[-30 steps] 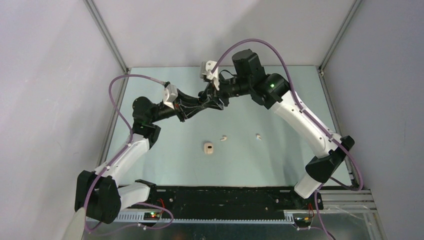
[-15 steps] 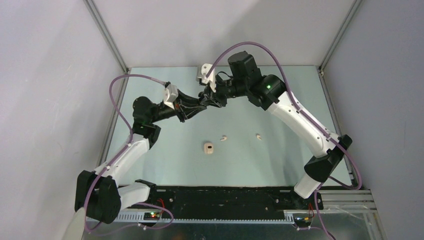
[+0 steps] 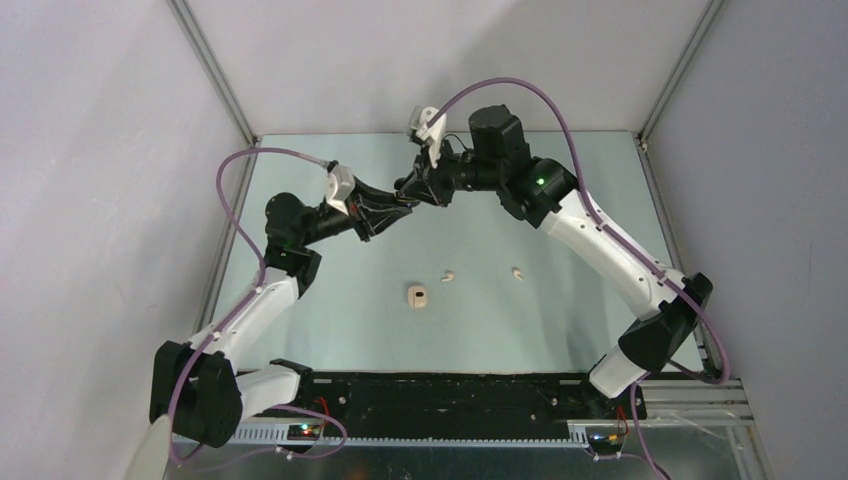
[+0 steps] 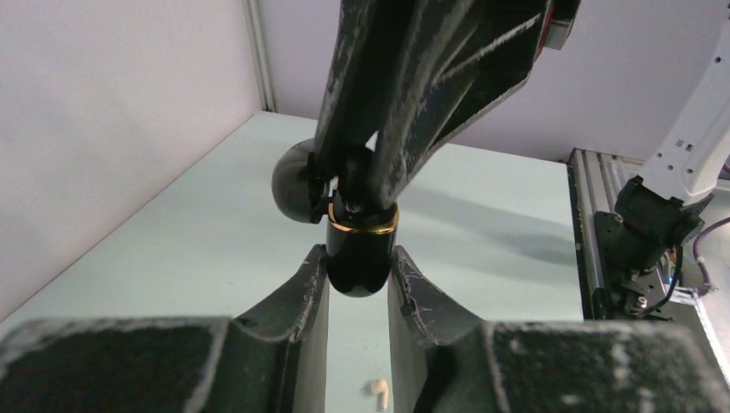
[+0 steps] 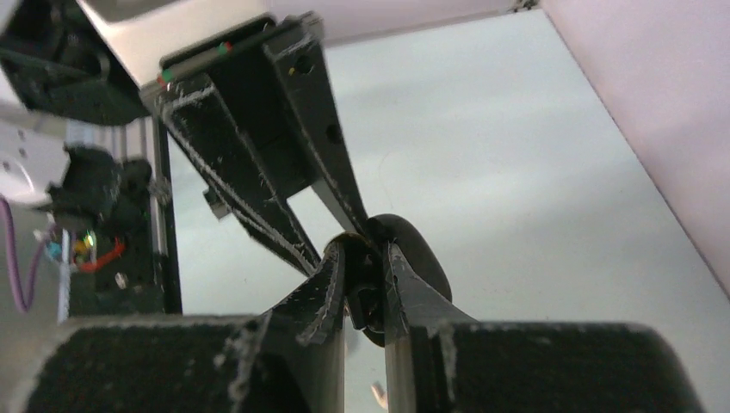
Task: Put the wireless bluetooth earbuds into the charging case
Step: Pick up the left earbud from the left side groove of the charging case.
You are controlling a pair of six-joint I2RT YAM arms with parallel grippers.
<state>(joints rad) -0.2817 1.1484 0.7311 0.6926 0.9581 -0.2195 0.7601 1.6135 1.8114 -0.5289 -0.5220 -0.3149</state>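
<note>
**Right arm rocked its wrist back and up**
Within the second, the right arm [image 3: 600, 235] first leaned left, then swung right again. Its wrist camera [image 3: 427, 125] ended higher and nearer the far wall [image 3: 430, 60] than before. The right gripper [image 5: 362, 258] drew its fingers closer together at the mouth of the black charging case [image 4: 361, 258]. The arm's lower elbow [image 3: 660, 325] slid slightly rightward.
</note>
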